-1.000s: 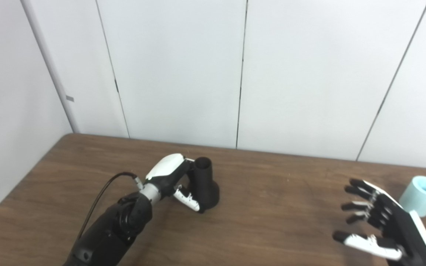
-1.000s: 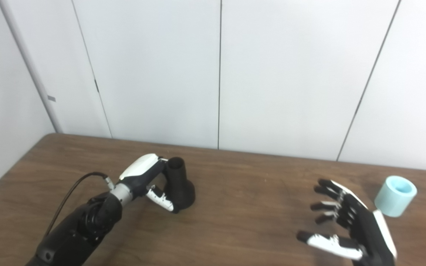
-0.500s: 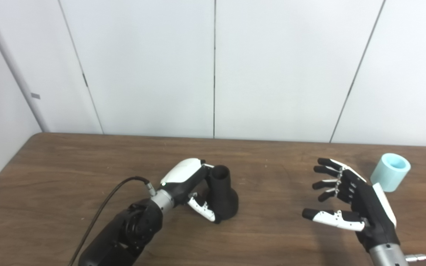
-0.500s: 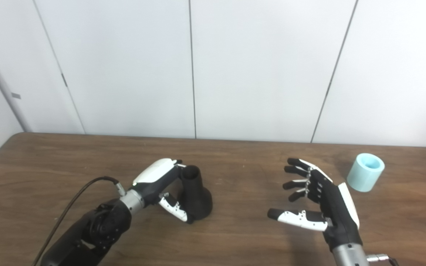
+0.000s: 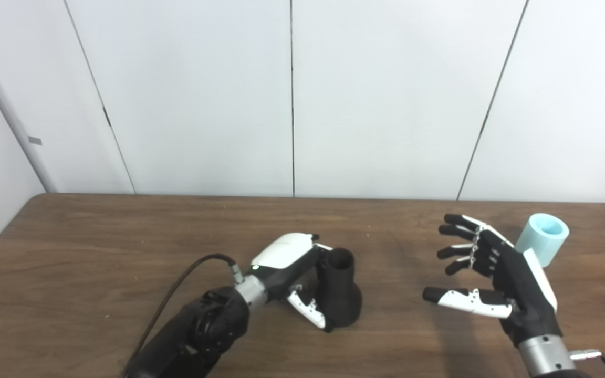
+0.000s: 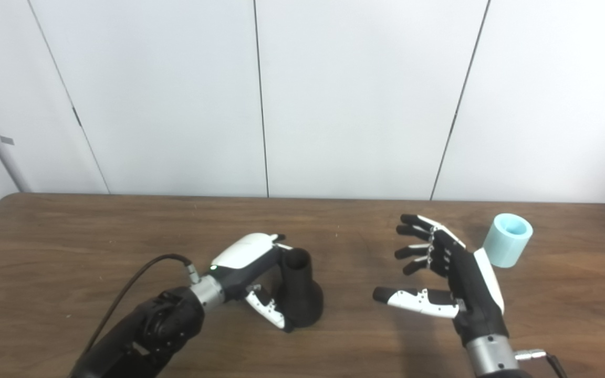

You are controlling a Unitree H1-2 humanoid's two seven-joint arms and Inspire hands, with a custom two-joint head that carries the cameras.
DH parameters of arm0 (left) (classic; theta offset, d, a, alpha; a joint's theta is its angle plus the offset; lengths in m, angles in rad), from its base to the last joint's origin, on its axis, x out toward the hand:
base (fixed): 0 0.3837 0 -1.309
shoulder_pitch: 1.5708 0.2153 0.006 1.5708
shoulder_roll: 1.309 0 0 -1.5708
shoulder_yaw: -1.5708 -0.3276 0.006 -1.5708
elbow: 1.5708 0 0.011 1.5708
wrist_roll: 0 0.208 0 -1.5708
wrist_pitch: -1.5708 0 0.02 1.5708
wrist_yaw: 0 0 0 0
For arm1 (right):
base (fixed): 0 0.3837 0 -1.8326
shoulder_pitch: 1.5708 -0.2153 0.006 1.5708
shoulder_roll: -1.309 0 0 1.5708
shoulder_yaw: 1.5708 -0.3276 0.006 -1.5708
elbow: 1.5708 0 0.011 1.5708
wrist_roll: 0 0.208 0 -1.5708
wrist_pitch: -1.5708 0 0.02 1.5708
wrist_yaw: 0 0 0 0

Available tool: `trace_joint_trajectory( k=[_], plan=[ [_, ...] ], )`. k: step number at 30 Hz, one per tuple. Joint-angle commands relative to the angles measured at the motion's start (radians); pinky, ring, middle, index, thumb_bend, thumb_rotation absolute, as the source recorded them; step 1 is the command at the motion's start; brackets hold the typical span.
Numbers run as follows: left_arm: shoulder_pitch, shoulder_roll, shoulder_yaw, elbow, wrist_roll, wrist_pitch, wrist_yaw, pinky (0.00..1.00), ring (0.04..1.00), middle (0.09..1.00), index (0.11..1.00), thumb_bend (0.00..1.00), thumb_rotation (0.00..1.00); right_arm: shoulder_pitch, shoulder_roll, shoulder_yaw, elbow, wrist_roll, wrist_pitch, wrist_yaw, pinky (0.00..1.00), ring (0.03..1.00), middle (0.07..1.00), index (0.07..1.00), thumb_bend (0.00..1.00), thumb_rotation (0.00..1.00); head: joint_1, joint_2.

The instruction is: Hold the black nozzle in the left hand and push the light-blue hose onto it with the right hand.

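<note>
Nozzle first: black, flared at the base, standing upright on the brown table with its narrow open mouth up. The left hand is wrapped around it, thumb low against the flare and fingers behind the neck, so I take the hold as made, though the base rests on the wood. To the right of the nozzle, well apart, the right hand hangs over the table with fingers spread wide and thumb stuck out, gripping nothing. Farther right of the nozzle, just beyond that hand's back, sits the light-blue hose, a short tube standing upright. So the step in hand looks like fetching the hose; next, the right hand must turn toward it and close around it. I can read no writing anywhere.
</note>
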Motion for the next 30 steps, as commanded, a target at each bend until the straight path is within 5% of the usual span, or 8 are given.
trace_joint_trajectory(
  k=[1,2,5,7,12,17,20,30],
  plan=[
    [0.027,-0.004,-0.062,0.037,0.054,0.007,-0.082,1.0,0.58,0.442,0.501,0.53,0.0,-0.051,-0.047,-0.029,-0.073,0.011,0.006,0.007,0.47,0.594,0.745,0.764,0.74,0.13,-0.007,0.001],
    [0.026,-0.003,-0.067,0.039,0.063,0.008,-0.082,1.0,0.58,0.44,0.502,0.53,0.0,-0.058,-0.06,-0.036,-0.086,0.01,0.014,0.011,0.47,0.611,0.742,0.762,0.75,0.13,-0.007,0.001],
    [0.027,0.007,-0.097,0.046,0.125,0.02,-0.075,1.0,0.587,0.455,0.497,0.53,0.0,-0.131,-0.248,-0.054,-0.124,-0.126,0.019,0.071,0.48,0.663,0.735,0.748,0.77,0.14,-0.052,-0.003],
    [0.024,0.018,-0.108,0.051,0.149,0.015,-0.07,1.0,0.589,0.459,0.497,0.53,0.0,-0.181,-0.39,-0.043,-0.151,-0.196,0.103,0.158,0.49,0.685,0.755,0.754,0.79,0.14,-0.1,-0.008],
    [0.012,0.038,-0.104,0.077,0.147,-0.003,-0.072,1.0,0.59,0.459,0.497,0.53,0.0,-0.225,-0.58,-0.01,-0.209,-0.283,0.255,0.333,0.56,0.77,0.837,0.807,0.88,0.17,-0.178,-0.01],
    [0.011,0.059,-0.091,0.102,0.133,-0.034,-0.068,1.0,0.595,0.462,0.495,0.53,0.0,-0.264,-0.655,-0.052,-0.182,-0.421,0.262,0.472,0.68,0.863,0.902,0.841,0.92,0.14,-0.242,-0.021],
    [0.015,0.071,-0.078,0.125,0.127,-0.051,-0.058,1.0,0.605,0.456,0.499,0.53,0.0,-0.298,-0.692,-0.08,-0.141,-0.47,0.262,0.516,0.67,0.867,0.904,0.844,0.94,0.15,-0.28,-0.04],
    [0.017,0.092,-0.042,0.241,0.111,-0.114,0.02,1.0,0.622,0.477,0.486,0.53,0.0,-0.405,-0.681,-0.08,0.006,-0.596,0.262,0.641,0.67,0.844,0.907,0.857,0.93,0.18,-0.34,-0.089]
  ],
)
